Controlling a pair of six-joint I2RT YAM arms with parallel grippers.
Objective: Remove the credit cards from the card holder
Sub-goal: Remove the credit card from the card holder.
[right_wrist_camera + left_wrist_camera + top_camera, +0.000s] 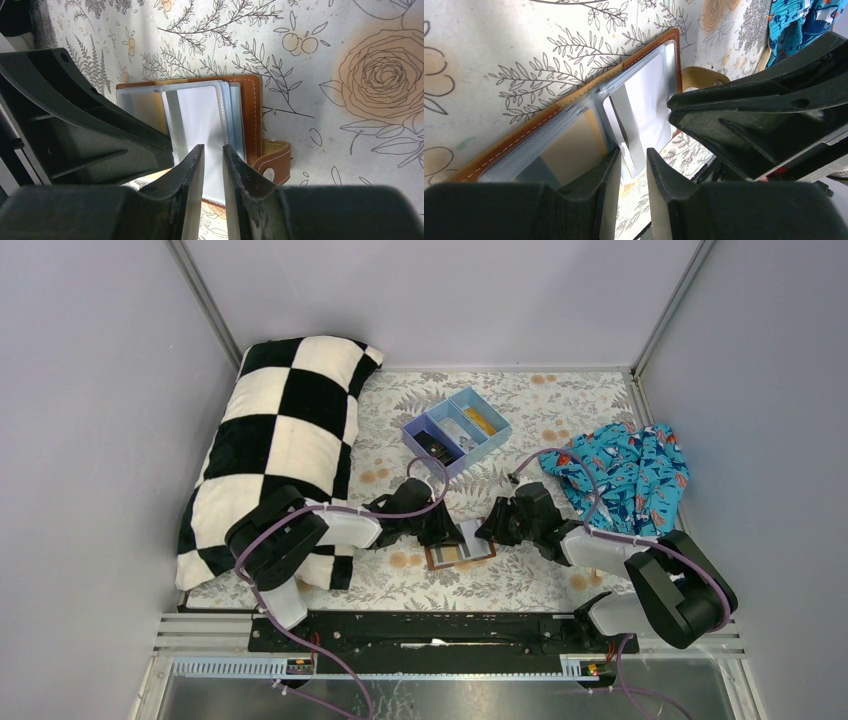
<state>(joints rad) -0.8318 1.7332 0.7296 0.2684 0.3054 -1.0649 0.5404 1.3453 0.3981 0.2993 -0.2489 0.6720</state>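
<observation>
The brown leather card holder (458,554) lies open on the floral cloth between my two grippers. Its clear sleeves hold a whitish card (200,115) and a beige card (574,145); one sleeve page (626,125) stands up. My left gripper (447,536) hovers at the holder's left half, jaws a narrow gap apart (631,152), the raised page's end just at its tips. My right gripper (490,532) is over the white card, jaws narrowly apart (212,148), nothing between them. A yellow card (479,420) and a pale card (461,430) lie in the blue tray.
The blue three-compartment tray (425,453) sits behind the holder. A black-and-white checked pillow (280,440) fills the left side. A blue patterned cloth (625,475) lies at the right. The holder's snap strap (275,160) sticks out on its right. Grey walls enclose the table.
</observation>
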